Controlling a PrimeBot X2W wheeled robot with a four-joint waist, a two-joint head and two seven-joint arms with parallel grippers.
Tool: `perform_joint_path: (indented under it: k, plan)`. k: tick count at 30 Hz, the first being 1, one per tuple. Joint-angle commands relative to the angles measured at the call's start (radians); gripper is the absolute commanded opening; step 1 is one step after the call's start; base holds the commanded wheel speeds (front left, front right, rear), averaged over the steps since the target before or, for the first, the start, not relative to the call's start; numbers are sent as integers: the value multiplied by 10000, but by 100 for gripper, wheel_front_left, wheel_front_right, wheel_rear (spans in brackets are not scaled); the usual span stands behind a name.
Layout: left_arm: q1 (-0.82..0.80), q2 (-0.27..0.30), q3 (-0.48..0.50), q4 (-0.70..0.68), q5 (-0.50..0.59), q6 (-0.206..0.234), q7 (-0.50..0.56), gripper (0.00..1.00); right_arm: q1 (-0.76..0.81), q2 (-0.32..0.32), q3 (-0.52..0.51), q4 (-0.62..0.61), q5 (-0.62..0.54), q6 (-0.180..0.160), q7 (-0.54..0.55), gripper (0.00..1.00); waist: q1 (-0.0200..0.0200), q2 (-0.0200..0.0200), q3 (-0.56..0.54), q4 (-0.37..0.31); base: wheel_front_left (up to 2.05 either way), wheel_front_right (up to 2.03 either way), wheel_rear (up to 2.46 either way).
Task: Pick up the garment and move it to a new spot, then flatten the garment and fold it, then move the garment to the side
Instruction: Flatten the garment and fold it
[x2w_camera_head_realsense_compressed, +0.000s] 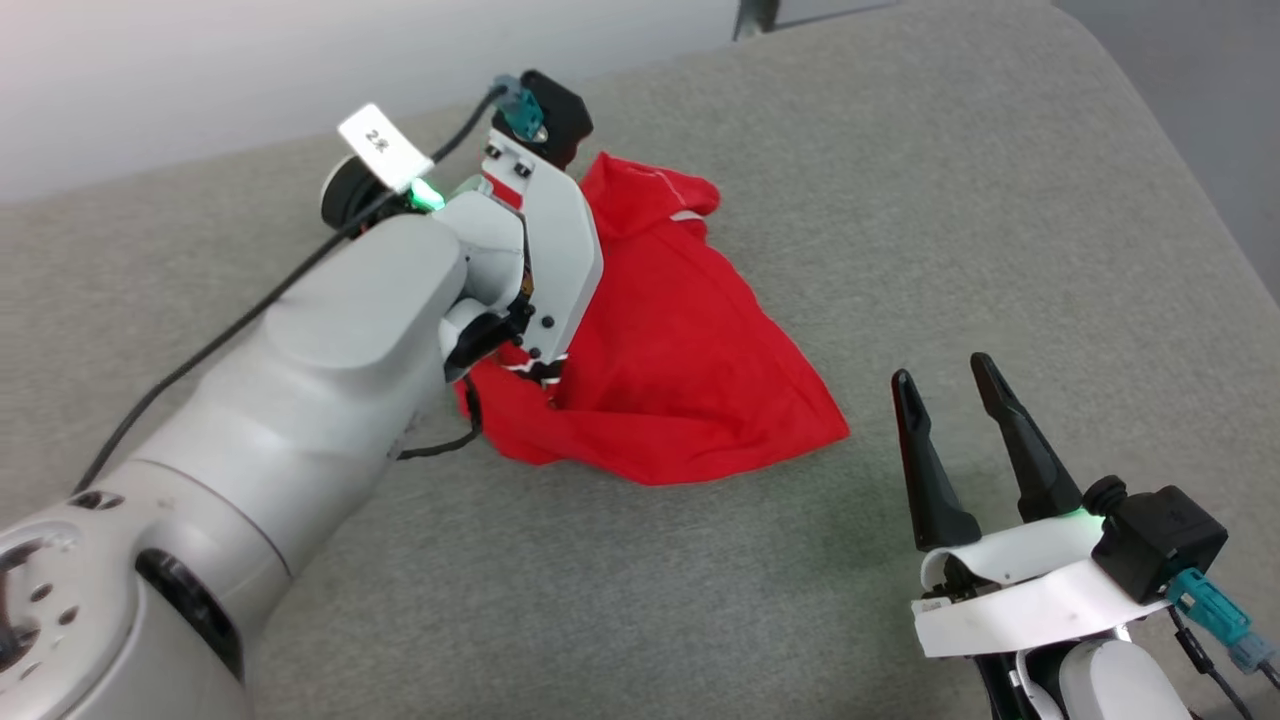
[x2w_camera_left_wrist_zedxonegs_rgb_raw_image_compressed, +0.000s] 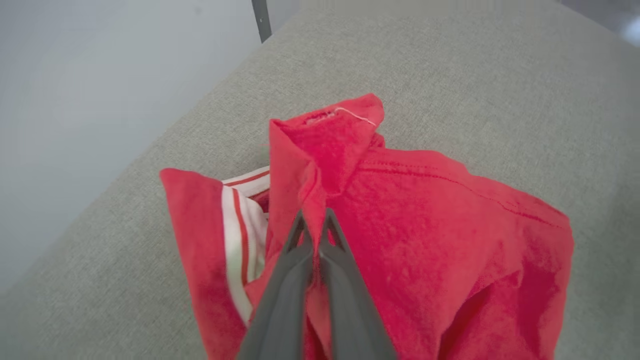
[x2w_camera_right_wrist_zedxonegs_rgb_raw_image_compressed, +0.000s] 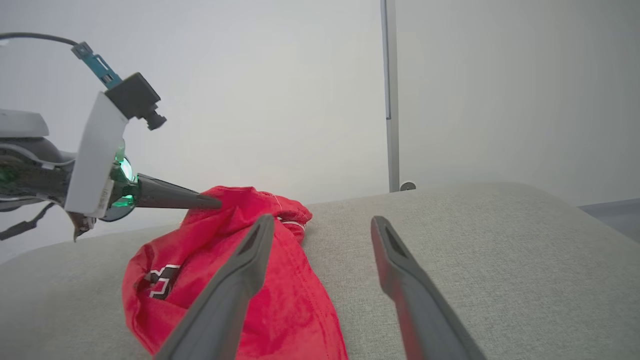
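Observation:
The garment (x2w_camera_head_realsense_compressed: 690, 370) is a red shirt lying crumpled in the middle of the grey padded surface (x2w_camera_head_realsense_compressed: 950, 180). In the left wrist view my left gripper (x2w_camera_left_wrist_zedxonegs_rgb_raw_image_compressed: 314, 222) is shut, pinching a raised fold of the garment (x2w_camera_left_wrist_zedxonegs_rgb_raw_image_compressed: 425, 210) near a red sleeve with white stripes (x2w_camera_left_wrist_zedxonegs_rgb_raw_image_compressed: 235, 235). The right wrist view shows that same gripper (x2w_camera_right_wrist_zedxonegs_rgb_raw_image_compressed: 212, 202) clamped on the top of the garment (x2w_camera_right_wrist_zedxonegs_rgb_raw_image_compressed: 300, 305), with black-and-white lettering (x2w_camera_right_wrist_zedxonegs_rgb_raw_image_compressed: 160, 282) low on the cloth. My right gripper (x2w_camera_head_realsense_compressed: 940, 375) stands open at the lower right, a little right of the garment, nothing between its fingers (x2w_camera_right_wrist_zedxonegs_rgb_raw_image_compressed: 250, 260).
The grey surface rounds off at its far right corner (x2w_camera_head_realsense_compressed: 1150, 90). A thin metal post (x2w_camera_right_wrist_zedxonegs_rgb_raw_image_compressed: 391, 100) rises behind it against a pale wall. My left forearm (x2w_camera_head_realsense_compressed: 330, 350) and its black cable (x2w_camera_head_realsense_compressed: 230, 330) lie over the surface's left part.

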Motion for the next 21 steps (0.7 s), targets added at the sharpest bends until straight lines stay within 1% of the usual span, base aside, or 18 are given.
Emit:
perform_joint_path:
  k: [1, 3, 6, 10, 12, 17, 21]
  plan:
    - [-76, 77, 101, -41, -144, 23, -158, 0, 87, 19, -23, 17, -102, -12, -8, 100, 0, 0, -253, 308, 0, 0, 0]
    - [-85, 135, 146, -78, -248, 23, -260, 0, 127, 20, -29, 33, -140, -12, -8, 100, 0, 0, -334, 413, 0, 0, 0]
    - [5, 396, 578, -231, -749, 23, -633, 0, 260, 19, -64, 69, -235, -10, -8, 100, 0, 0, -575, 737, 0, 0, 0]
    - [519, 973, 1146, -451, -1345, 69, -1128, 0, 443, 17, -190, 95, -381, -10, -8, 100, 0, 0, -874, 1205, 0, 0, 0]
    - [836, 1400, 1336, -668, -1579, 64, -1270, 0, 555, 19, -230, 104, -426, -10, -8, 100, 0, 0, -994, 1441, 0, 0, 0]
    - [2233, 2353, 1609, -1489, -2148, 486, -1490, 0, 713, 16, -227, 137, -668, -12, -8, 100, 0, 0, -1202, 1945, 0, 0, 0]
    - [3574, 3024, 2001, -2065, -2850, 978, -1804, 0, 693, 17, -221, 135, -786, -12, -8, 100, 0, 0, -1246, 2178, 0, 0, 0]
